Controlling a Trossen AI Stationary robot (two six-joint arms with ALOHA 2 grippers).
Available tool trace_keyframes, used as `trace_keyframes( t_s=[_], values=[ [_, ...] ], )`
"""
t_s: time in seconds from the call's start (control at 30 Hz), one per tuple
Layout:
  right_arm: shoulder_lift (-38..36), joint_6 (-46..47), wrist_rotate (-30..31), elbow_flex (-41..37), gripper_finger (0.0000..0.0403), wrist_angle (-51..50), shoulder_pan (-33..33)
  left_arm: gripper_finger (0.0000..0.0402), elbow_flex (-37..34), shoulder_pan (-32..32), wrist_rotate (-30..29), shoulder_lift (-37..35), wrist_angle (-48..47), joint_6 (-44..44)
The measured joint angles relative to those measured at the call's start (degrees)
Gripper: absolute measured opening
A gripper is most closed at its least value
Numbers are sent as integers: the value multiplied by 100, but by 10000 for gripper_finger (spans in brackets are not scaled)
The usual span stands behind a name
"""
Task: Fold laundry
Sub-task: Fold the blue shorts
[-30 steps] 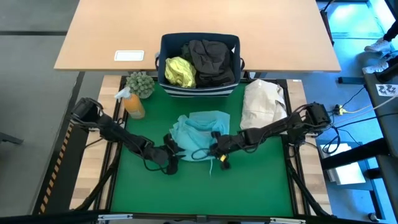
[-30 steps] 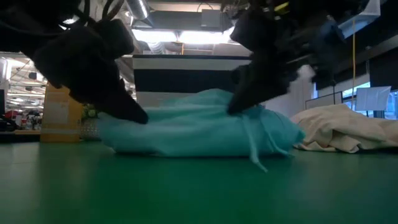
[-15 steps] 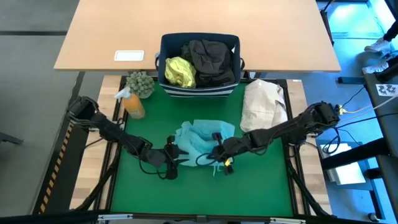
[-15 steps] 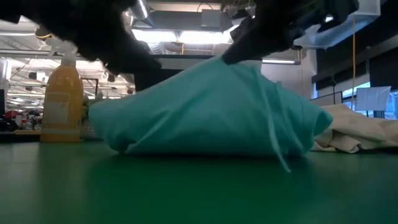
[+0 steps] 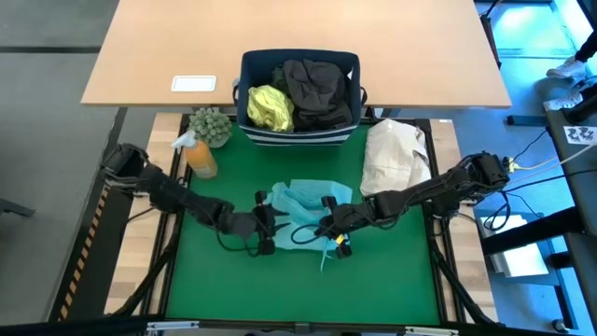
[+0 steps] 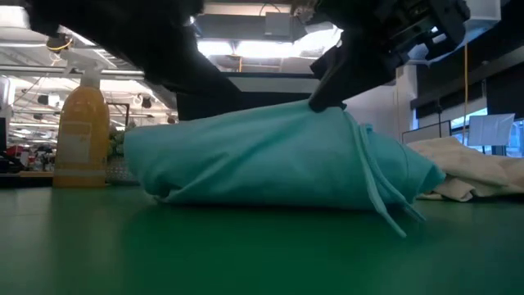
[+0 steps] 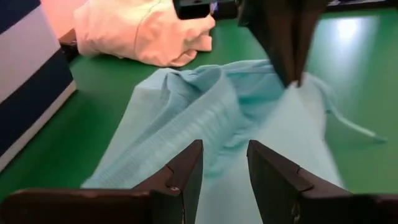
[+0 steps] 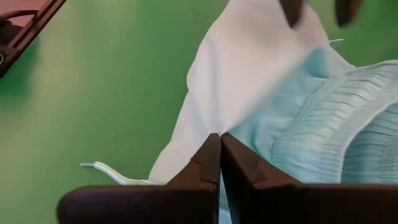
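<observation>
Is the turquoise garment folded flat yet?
No. The turquoise garment is bunched, with the right gripper pinching an edge.

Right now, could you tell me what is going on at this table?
Both arms are working on the turquoise garment in the middle of the green mat. The right gripper is shut on a fold of it; the left gripper is open at its other side. More laundry waits in the navy bin, and a cream bundle lies nearby.

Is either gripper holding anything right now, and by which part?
The right gripper is shut on an edge of the turquoise garment, beside its drawstring. The left gripper is open over the garment, holding nothing.
</observation>
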Motion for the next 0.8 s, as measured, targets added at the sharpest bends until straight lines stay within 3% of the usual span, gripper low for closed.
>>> trace_keyframes(
  t_s=[0.2,0.43,0.8],
  values=[
    [-1,15,2,0,10,8,0,129,325,682,1078,2,-223,919],
    [-1,15,2,0,10,20,-2,154,1006,1368,2216,2,-1427,1584],
    [1,-1,6,-2,10,126,-4,161,1166,2316,4049,135,-1818,2254]
  ],
)
